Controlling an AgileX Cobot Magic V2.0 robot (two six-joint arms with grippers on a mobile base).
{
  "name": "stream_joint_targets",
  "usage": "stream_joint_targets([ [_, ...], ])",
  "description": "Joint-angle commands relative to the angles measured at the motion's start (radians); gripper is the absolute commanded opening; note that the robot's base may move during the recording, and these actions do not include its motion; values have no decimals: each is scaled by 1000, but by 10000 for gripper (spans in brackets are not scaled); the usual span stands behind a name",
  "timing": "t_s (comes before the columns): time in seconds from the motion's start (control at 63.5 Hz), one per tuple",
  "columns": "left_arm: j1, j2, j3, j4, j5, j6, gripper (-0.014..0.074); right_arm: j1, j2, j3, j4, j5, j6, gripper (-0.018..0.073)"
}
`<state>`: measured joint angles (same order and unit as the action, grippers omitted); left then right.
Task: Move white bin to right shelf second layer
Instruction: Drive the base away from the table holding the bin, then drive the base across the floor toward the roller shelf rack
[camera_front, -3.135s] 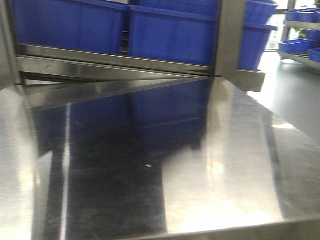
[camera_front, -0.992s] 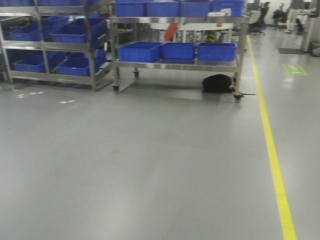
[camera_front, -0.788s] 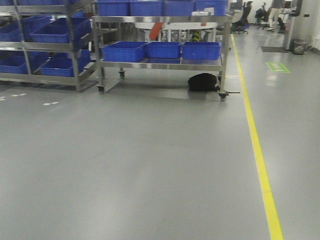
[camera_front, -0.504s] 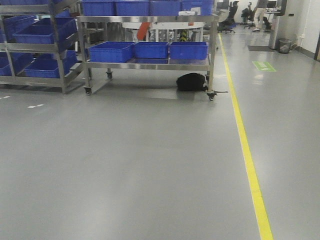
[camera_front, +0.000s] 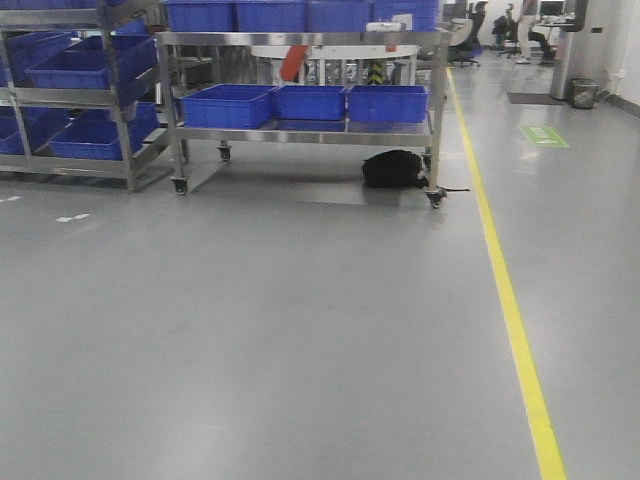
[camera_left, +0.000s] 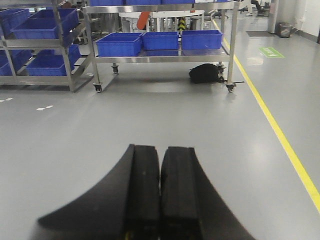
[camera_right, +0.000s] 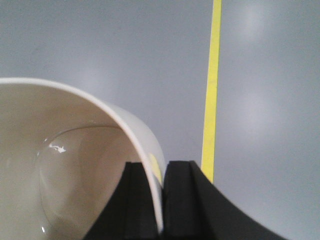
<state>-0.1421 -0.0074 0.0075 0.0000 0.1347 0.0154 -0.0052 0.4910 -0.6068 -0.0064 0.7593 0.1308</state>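
"Carrying the white bin (camera_right: 60, 165), was it?"

"Yes. The right hand (camera_right: 157, 172) was clamped on the bin's wall, one finger inside the rim and one outside. That left the tub hanging off to one side above the grey floor (camera_right: 100, 45) and its yellow line (camera_right: 212, 90)."

"And the left hand (camera_left: 160, 165)?"

"Closed on nothing, fingers pressed together, held low and forward. Probably just tucked clear for travel."

"The shelf layer?"

"No roller-lined level showed in any view. Ahead stood a wheeled steel rack (camera_front: 300, 132) with blue crates (camera_front: 228, 104), well apart from the robot. I judged it mid-transit, with the placing not yet begun."
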Motion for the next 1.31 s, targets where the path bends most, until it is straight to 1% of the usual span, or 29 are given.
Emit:
stream_joint_targets([
  [0.0, -4, -15, 37, 0, -87, -3, 85, -8, 2, -28, -2, -88, -3, 160],
  [1.292, -4, -15, 37, 0, -87, -3, 85, -8, 2, -28, -2, -88, -3, 160],
])
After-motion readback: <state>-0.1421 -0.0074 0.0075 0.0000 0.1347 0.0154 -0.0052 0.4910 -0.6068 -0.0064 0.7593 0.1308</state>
